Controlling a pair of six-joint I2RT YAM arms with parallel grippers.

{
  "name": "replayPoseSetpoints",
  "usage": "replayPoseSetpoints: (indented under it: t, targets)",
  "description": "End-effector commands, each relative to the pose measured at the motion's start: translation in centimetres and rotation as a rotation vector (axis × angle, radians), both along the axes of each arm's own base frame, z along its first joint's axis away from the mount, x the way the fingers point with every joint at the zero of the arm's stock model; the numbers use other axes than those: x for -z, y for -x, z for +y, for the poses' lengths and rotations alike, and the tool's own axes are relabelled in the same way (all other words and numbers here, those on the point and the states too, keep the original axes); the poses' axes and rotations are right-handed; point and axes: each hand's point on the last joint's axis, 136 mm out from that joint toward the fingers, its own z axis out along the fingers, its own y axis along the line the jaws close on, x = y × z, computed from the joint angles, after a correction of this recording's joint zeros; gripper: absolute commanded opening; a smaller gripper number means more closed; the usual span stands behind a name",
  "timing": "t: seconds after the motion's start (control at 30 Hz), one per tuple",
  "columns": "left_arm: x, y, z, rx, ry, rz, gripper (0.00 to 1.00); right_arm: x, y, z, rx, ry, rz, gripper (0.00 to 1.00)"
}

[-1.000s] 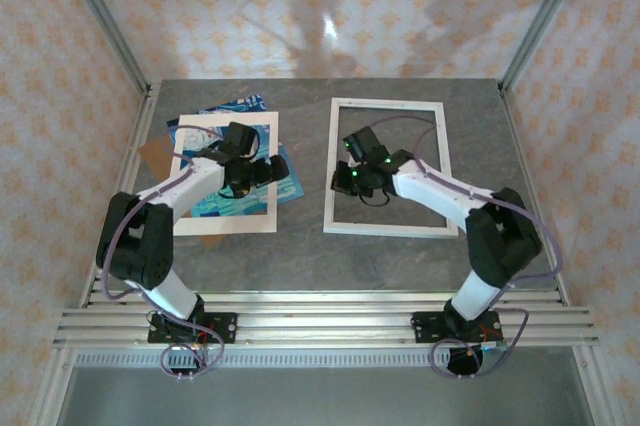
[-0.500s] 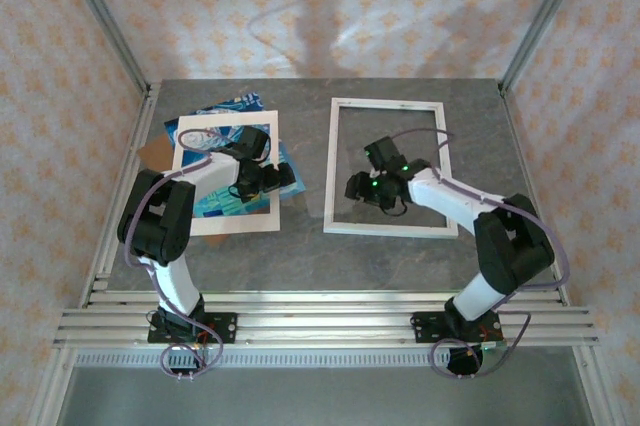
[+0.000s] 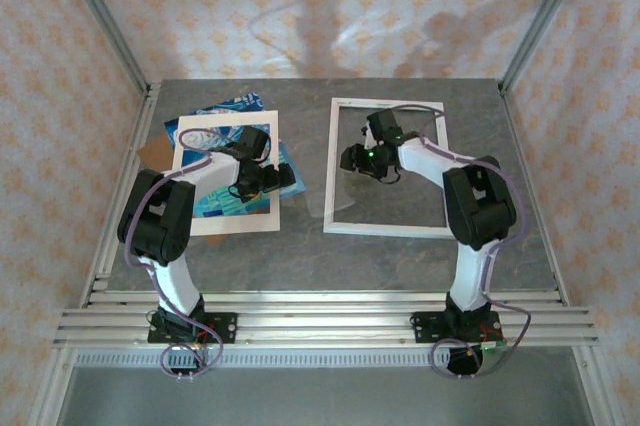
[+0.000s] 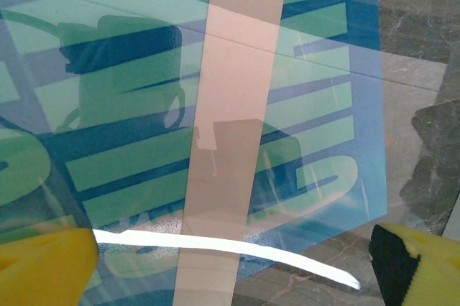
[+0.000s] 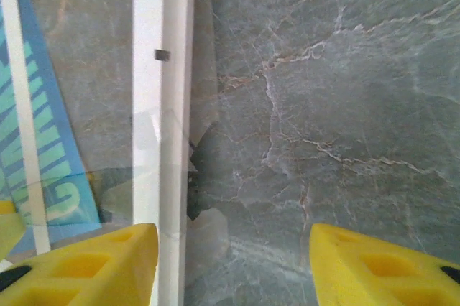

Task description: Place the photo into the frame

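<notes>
The blue-teal photo (image 3: pixel 212 204) lies at the left of the table under a cream mat (image 3: pixel 232 224). In the left wrist view the photo (image 4: pixel 108 105) has large pale lettering, crossed by one strip of the mat (image 4: pixel 233 141). My left gripper (image 3: pixel 280 178) hovers over the photo's right edge, open, its yellow fingertips (image 4: pixel 43 266) wide apart around nothing. The white frame (image 3: pixel 385 103) lies flat at the right. My right gripper (image 3: pixel 350 158) hangs open over the frame's left rail (image 5: pixel 162 90), one fingertip (image 5: pixel 381 263) over bare table inside the frame.
A brown board (image 3: pixel 155 154) pokes out from under the mat on the left. A clear sheet seems to lie over the photo; its bright edge (image 4: pixel 215 245) glares across the left wrist view. Grey table (image 3: pixel 400 256) stretches in front of the frame.
The right gripper has opened and slid toward the far left part of the frame. The left arm has folded in, and its gripper has come down slightly.
</notes>
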Motion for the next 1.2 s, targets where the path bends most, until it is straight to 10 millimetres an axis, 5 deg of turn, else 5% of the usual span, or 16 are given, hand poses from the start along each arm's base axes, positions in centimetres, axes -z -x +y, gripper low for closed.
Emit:
replayPoseSetpoints:
  t: [0.0,0.13,0.4,0.57,0.9,1.17]
  targets:
    - [2.0,1.8,0.8,0.016,-0.059,0.086,1.00,-0.5,-1.2,1.4,-0.008,-0.073,-0.026,0.56]
    - [2.1,1.7,0.7,0.014,-0.055,0.089,1.00,-0.9,-0.9,2.9,-0.044,-0.172,-0.017,0.47]
    - [1.0,1.0,0.7,-0.005,-0.055,0.064,1.00,-2.9,-0.4,3.0,-0.060,-0.218,-0.041,0.05]
    - [-1.0,0.3,0.5,-0.006,-0.043,0.029,1.00,-4.7,0.3,1.9,-0.057,-0.204,-0.074,0.00]
    - [-7.4,-1.9,-0.2,-0.022,0.008,-0.104,1.00,-7.2,1.0,-6.8,0.088,-0.097,-0.130,0.00]
    - [-8.5,-2.7,-0.3,-0.045,0.026,-0.145,1.00,-6.9,1.5,-12.6,0.131,0.032,-0.114,0.00]
